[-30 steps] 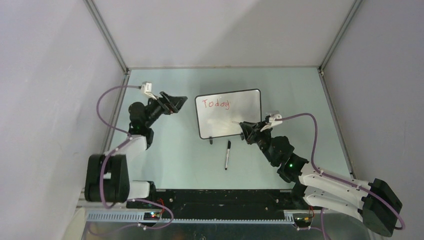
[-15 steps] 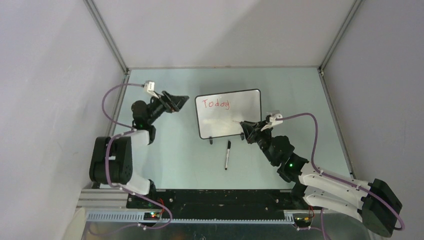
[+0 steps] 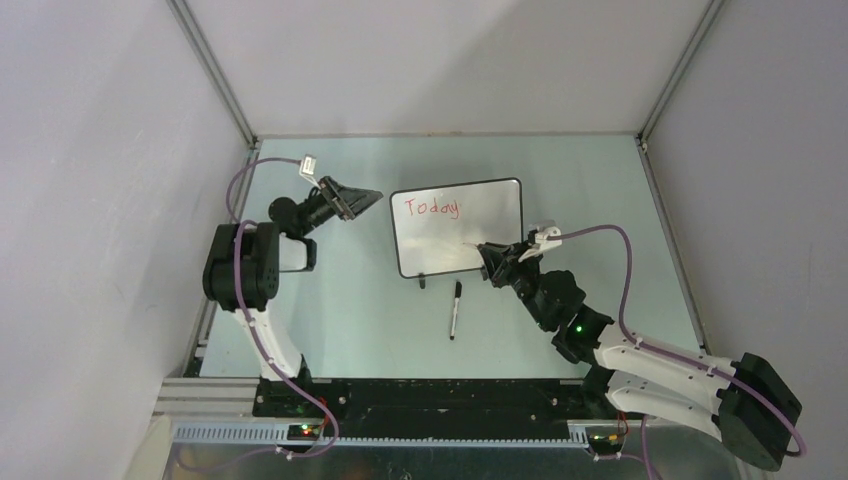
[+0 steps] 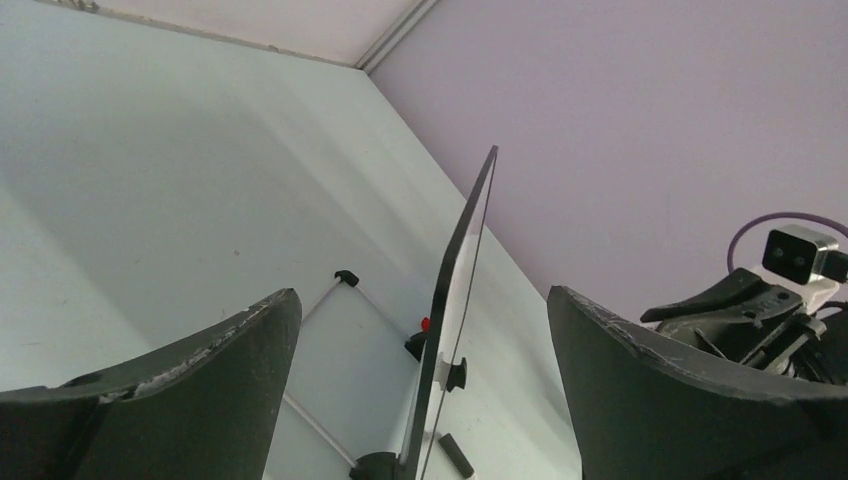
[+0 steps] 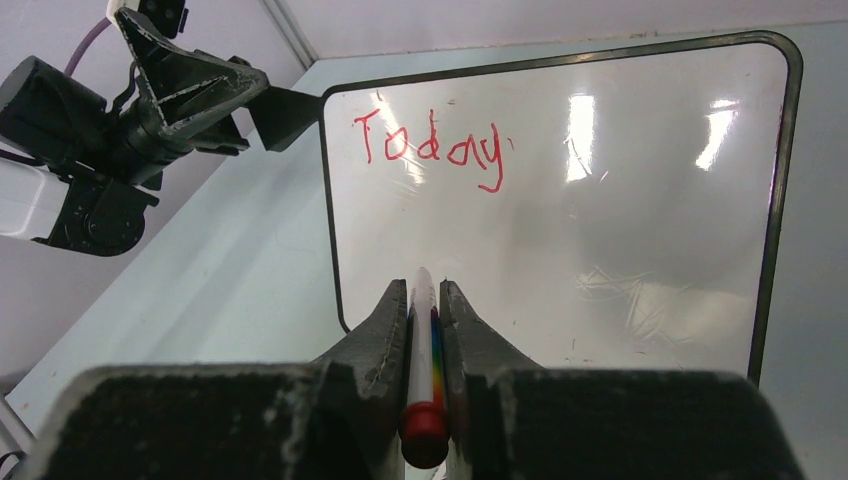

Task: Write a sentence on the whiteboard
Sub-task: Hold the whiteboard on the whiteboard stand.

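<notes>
The whiteboard [image 3: 460, 228] stands on the table, white face with a thin black frame, also in the right wrist view [image 5: 600, 200]. One red word, "Today" [image 3: 432, 207], is at its upper left [image 5: 428, 148]. My right gripper [image 3: 484, 252] is shut on a white marker with a red end [image 5: 424, 350], its tip at the board's lower middle. My left gripper [image 3: 372, 198] is open and empty just left of the board's left edge. In the left wrist view the board [image 4: 455, 330] is seen edge-on between the fingers [image 4: 200, 390].
A black marker [image 3: 455, 308] lies on the table in front of the board. The board's black feet [image 3: 424, 281] rest on the table. Grey enclosure walls stand close on the left, right and back.
The left arm has swung its base and elbow back toward the left wall, while its gripper moved slightly toward the board's upper left corner. The right arm and marker have barely moved.
</notes>
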`<action>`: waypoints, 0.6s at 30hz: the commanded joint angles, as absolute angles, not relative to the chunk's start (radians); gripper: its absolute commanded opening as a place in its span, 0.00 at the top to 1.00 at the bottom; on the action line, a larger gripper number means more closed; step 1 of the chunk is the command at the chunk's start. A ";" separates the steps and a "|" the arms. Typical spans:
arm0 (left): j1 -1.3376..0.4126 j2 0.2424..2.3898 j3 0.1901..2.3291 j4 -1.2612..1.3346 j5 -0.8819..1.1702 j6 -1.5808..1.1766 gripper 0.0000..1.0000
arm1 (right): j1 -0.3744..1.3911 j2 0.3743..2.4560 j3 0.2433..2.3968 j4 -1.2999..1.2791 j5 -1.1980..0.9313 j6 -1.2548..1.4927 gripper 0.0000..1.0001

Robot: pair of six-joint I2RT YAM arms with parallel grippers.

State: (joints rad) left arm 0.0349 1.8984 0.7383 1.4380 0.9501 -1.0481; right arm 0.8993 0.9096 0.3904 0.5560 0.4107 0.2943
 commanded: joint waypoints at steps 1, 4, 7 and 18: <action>0.022 1.867 0.742 1.534 1.005 -1.066 0.01 | 0.899 0.914 0.398 0.611 0.414 0.277 1.00; 0.010 1.900 0.784 1.534 1.029 -1.084 0.01 | 0.905 0.915 0.400 0.610 0.423 0.277 1.00; -0.030 1.927 0.802 1.534 1.030 -1.089 0.04 | 0.907 0.915 0.399 0.609 0.424 0.276 1.00; -0.072 1.994 0.843 1.535 1.013 -1.092 0.05 | 0.916 0.910 0.398 0.599 0.434 0.277 1.00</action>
